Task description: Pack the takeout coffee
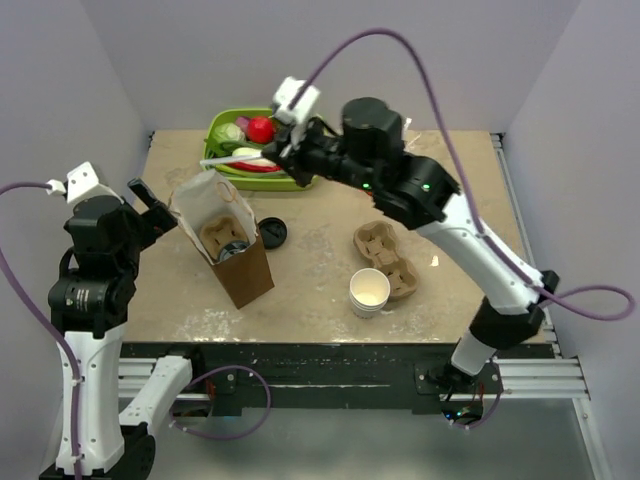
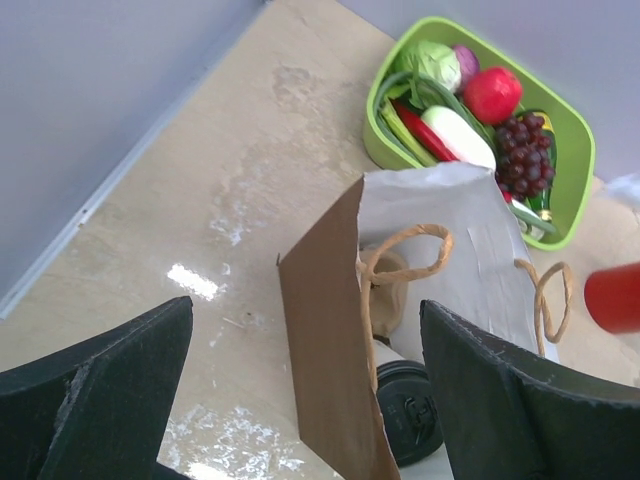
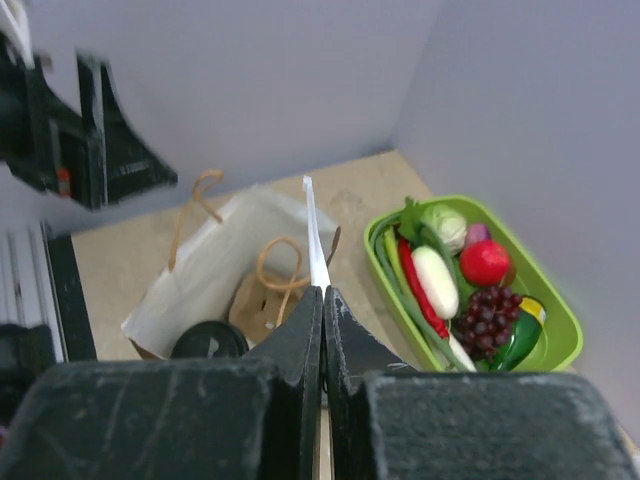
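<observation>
The brown paper bag (image 1: 245,275) stands open at about 9 o'clock from the desk's (image 1: 315,250) middle, its mouth turned up so it can be loaded from above. The coffee (image 1: 232,248) already sits down inside it, black lid showing, in a pocket of the cardboard carrier (image 1: 213,235) in the bag. By that reckoning the main packing looks done.

The left tool (image 1: 152,205) hangs at 9 o'clock of the bag, just beside its rim, fingers spread as wide as they go and gripping nothing. It seems placed to steady the bag or hold its mouth open.

The right tool (image 3: 323,295) is raised toward 12 o'clock, over the green tray (image 1: 212,140) of vegetables. Its fingers are pressed together on a thin white strip (image 3: 314,235); I cannot tell whether that is paper or a straw.

A second carrier (image 1: 385,260), a stack of lidless cups (image 1: 368,292) and a loose black lid (image 1: 272,232) lie to the bag's 3 o'clock, untouched.
</observation>
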Tool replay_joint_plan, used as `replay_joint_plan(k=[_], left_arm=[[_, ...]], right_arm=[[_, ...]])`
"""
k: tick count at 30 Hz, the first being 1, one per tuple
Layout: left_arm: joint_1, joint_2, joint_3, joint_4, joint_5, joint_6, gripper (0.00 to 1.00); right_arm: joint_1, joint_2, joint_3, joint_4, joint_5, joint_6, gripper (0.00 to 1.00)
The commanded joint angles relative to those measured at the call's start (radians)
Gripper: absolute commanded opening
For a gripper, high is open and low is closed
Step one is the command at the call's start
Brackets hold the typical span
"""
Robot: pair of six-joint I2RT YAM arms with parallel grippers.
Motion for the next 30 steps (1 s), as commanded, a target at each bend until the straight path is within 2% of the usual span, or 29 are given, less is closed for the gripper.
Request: replay_joint_plan(k=[1, 4, 7, 8, 10, 13, 15, 22, 30], left_arm=[[0.004, -0.016, 0.069, -0.03, -0.121, 0.0, 1.0], [0.004, -0.021, 0.064, -0.036, -0.117, -0.004, 1.0], [0.004, -0.025, 0.056, -0.036, -0.109, -0.006, 1.0], [0.004, -0.022, 0.056, -0.036, -0.107, -0.006, 1.0], [0.005, -0.024, 0.053, -0.035, -0.101, -0.008, 1.0], [0.005, -0.022, 0.047, -0.025, -0.086, -0.009, 1.0], [0.004, -0.021, 0.041, -0.018, -0.074, -0.008, 1.0], [0.005, -0.025, 0.017, 0.002, -0.054, -0.015, 1.0], [0.004, -0.033, 0.007, 0.019, -0.045, -0.02, 1.0]], right_arm=[[0.071, 0.162, 0.187, -0.162, 0.051, -0.147, 0.0], [0.091, 0.268, 0.307, -0.239, 0.093, -0.157, 0.0], [0.106, 0.308, 0.329, -0.264, 0.113, -0.181, 0.0], [0.109, 0.314, 0.326, -0.261, 0.114, -0.181, 0.04], [0.113, 0.316, 0.304, -0.235, 0.107, -0.18, 0.36], [0.113, 0.313, 0.266, -0.182, 0.133, -0.161, 0.59], [0.113, 0.313, 0.255, -0.162, 0.16, -0.132, 0.69], [0.113, 0.255, 0.169, 0.012, 0.133, -0.072, 0.72], [0.113, 0.25, 0.172, 0.025, 0.065, -0.036, 0.72]])
